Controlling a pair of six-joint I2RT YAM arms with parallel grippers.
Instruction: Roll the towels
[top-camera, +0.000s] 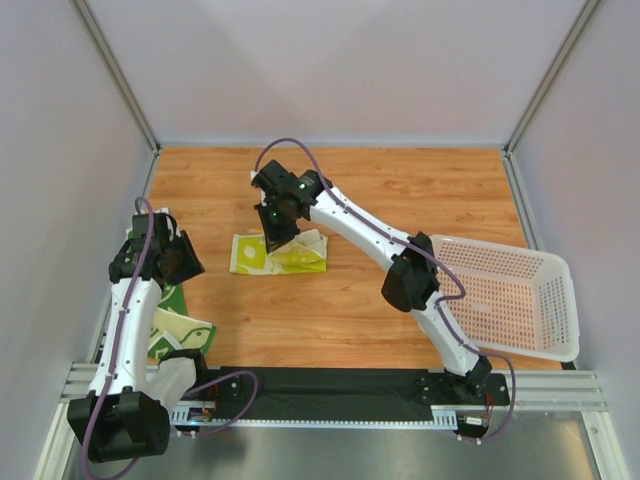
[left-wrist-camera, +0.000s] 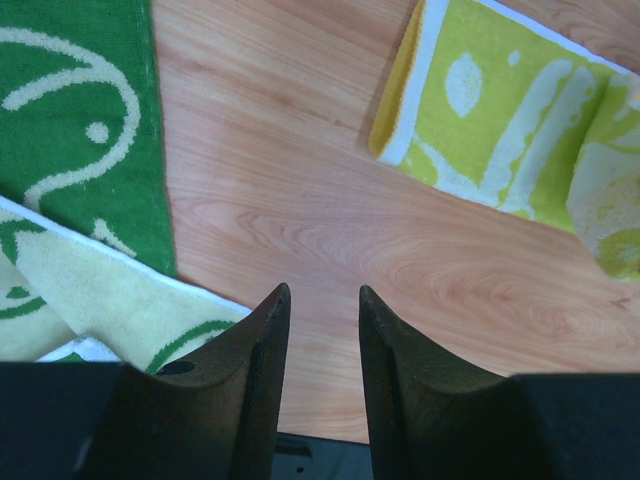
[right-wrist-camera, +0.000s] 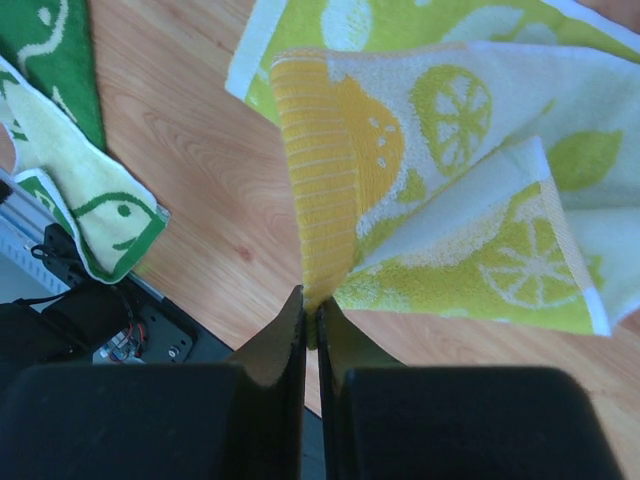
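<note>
Lemon-printed yellow towel (top-camera: 285, 255) lies rumpled on the middle tabletop (top-camera: 400, 200), one edge lifted; cream-swirled green towel (left-wrist-camera: 75, 130) lies at its left edge.

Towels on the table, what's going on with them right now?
The right gripper is shut on an edge of the yellow towel, holding a fold of it up mid-table. The left gripper hangs open and empty above the wooden table, beside the green towel near the left edge. Neither towel is rolled yet.
</note>
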